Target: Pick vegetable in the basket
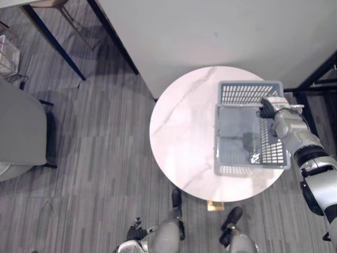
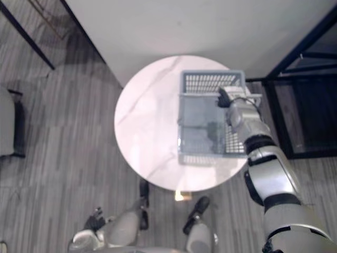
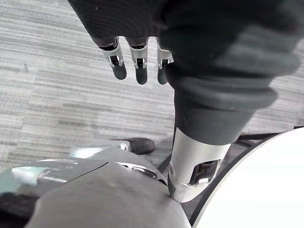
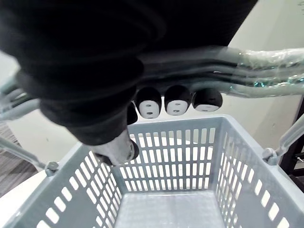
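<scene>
The right robot hand [image 4: 175, 100] was nearest the camera, its dark ribbed cover reaching out over the basket [image 1: 245, 93]. Its dark-tipped fingers [image 4: 149, 107] were curled under the basket's grey handles [image 4: 251, 59], which were wrapped in clear film and gathered together in the grip, so this robot hand was closed on the handles. Past the fingers, the right wrist view looked down into the basket at slotted grey walls and a pale floor.

From the head views the basket stood on the right part of the round, white, marble-patterned surface [image 1: 179, 132]. Its far wall lay toward the far edge and its near wall close to the near right edge. The right robot hand sat above the basket's far right corner, and the arm ran back over the right wall.

The left robot hand [image 1: 136, 231] hung low on the near left, well apart from the surface and above the grey striped floor [image 1: 95, 158]. In the left wrist view its fingers [image 3: 137, 64] were straight and loose, holding nothing.

A pale wall [image 1: 210, 31] rose beyond the surface. A grey chair [image 1: 18, 132] stood far to the left, and a dark frame [image 1: 316, 79] stood on the right.
</scene>
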